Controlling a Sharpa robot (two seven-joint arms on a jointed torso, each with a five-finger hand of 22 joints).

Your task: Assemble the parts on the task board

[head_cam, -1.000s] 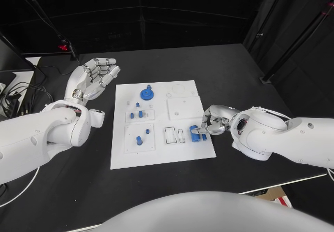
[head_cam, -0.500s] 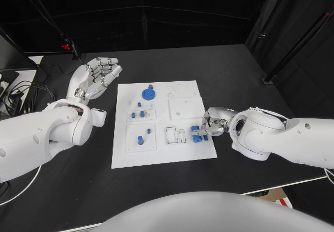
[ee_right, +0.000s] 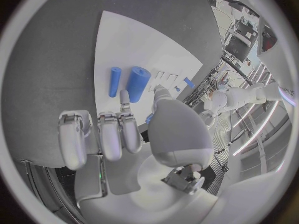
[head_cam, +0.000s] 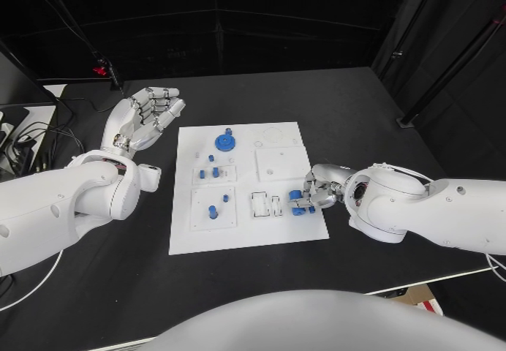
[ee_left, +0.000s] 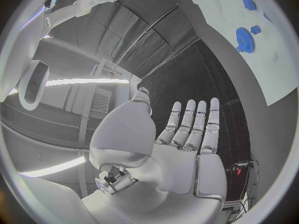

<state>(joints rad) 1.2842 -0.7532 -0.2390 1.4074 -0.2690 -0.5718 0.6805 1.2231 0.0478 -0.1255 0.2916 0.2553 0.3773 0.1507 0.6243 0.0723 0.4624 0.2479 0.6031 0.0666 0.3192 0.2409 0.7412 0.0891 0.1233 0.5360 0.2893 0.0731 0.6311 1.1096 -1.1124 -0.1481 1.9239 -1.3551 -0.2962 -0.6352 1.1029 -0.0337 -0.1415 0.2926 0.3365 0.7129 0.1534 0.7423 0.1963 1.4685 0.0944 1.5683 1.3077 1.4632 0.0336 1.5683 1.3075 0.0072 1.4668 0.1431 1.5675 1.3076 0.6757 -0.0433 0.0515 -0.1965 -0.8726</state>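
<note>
Resting at the near right part of the white board (head_cam: 245, 219), the right hand (head_cam: 319, 189) is seen with its fingers curled down toward two blue cylinders (head_cam: 297, 202) lying side by side near the board's right edge. From the right wrist view, the thicker cylinder (ee_right: 137, 83) and the thinner one (ee_right: 114, 81) lie just beyond the fingertips (ee_right: 124, 95), and a small spot of blue shows between the thumb and the nearest finger; whether anything is actually pinched there cannot be told.

The left hand (head_cam: 145, 114) is held above the black table (head_cam: 348, 102), off the board's far left corner, with its fingers (ee_left: 194, 124) straight, close beside one another and holding nothing.

On the board, a blue gear (head_cam: 224, 140) is seated near the far edge, also visible in the left wrist view (ee_left: 244, 38). Small blue pegs (head_cam: 212, 173) are set in a square plate left of centre, and further blue pieces (head_cam: 212, 212) are seated in the plate nearer the robot. An outlined slot (head_cam: 257, 205) lies just left of the two cylinders.
</note>
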